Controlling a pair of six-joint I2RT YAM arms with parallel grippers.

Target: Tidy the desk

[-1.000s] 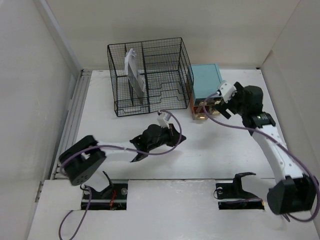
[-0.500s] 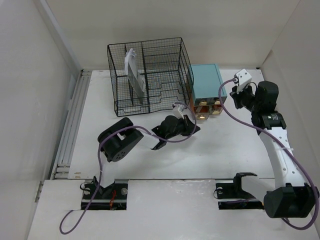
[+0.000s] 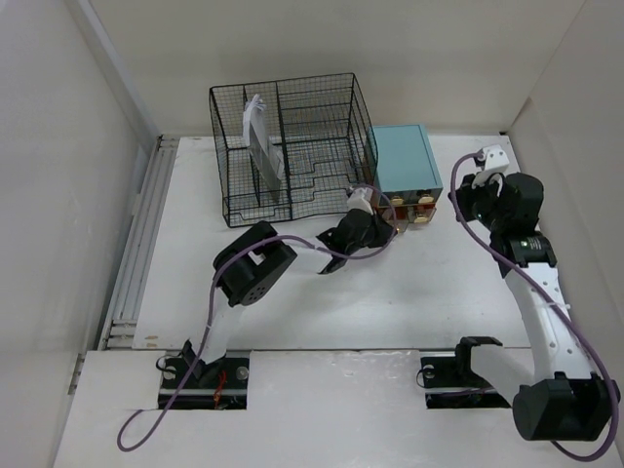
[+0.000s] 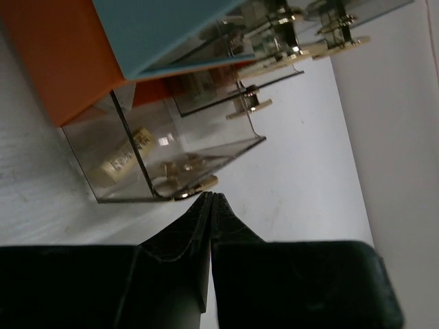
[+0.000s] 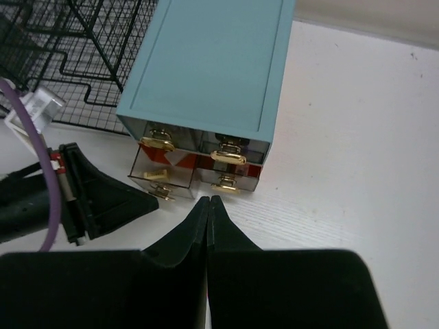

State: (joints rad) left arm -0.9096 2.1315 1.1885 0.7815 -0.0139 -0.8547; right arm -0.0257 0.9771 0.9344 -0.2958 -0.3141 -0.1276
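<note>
The desk [image 3: 439, 283] is a wide white tabletop with white walls. A teal box [image 3: 402, 161] with clear, gold-handled drawers stands at the back. Its lower left drawer [image 5: 161, 175] is pulled out a little, with small items inside. My left gripper [image 3: 388, 234] is shut and empty. Its tips [image 4: 211, 196] sit right at that drawer's gold handle [image 4: 195, 190]. My right gripper [image 3: 456, 202] is also shut and empty. It hovers just right of the box, with its tips [image 5: 208, 199] well above the table.
A black wire-mesh rack [image 3: 288, 146] stands left of the teal box with white papers [image 3: 261, 141] upright inside. The left arm's elbow [image 3: 253, 273] rises mid-desk, with purple cables trailing from both arms. Rails run along the left wall [image 3: 146, 224].
The left arm has swung right, bringing its shut gripper up to the pulled-out drawer. The right gripper has shut.
</note>
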